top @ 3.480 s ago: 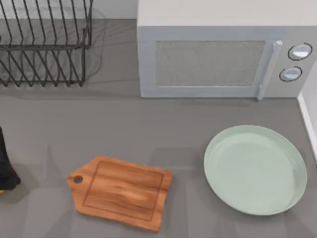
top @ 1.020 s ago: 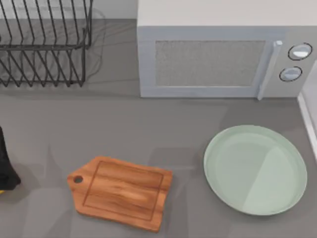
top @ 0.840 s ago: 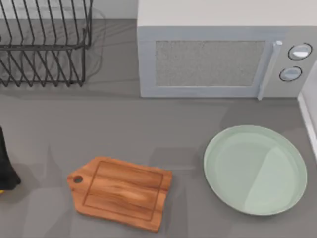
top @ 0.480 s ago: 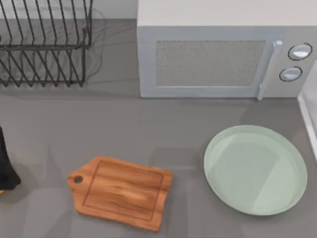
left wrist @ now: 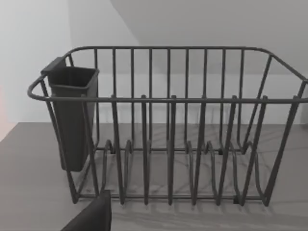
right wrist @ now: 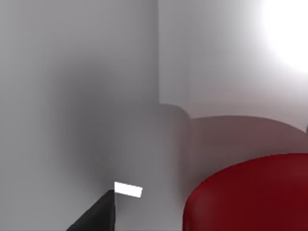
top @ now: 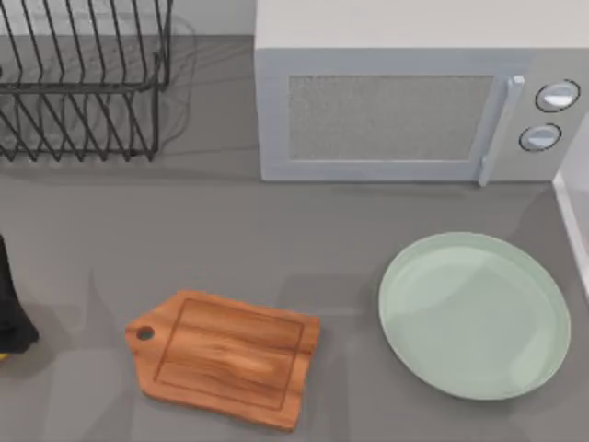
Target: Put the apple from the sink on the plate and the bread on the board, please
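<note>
Apple [right wrist: 250,192] sits close under our right wrist camera, cut off at the frame edge against pale sink walls. Plate [top: 474,315] and board [top: 225,357] lie bare on the desk [top: 276,249]. Our left arm [top: 11,313] is parked at the desk's left edge, facing the dish rack [left wrist: 168,125].

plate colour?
Pale mint green, plain, no pattern. The plate shows best in the top view, at the table's right.

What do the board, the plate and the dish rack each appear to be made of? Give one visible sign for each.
The board looks like wood with a smooth finish: brown streaky grain and an engraved groove. The plate looks like glazed ceramic or plastic: even pale green with soft sheen; which one is unclear. The dish rack looks like dark coated metal wire: thin bent rods, matte surface.
</note>
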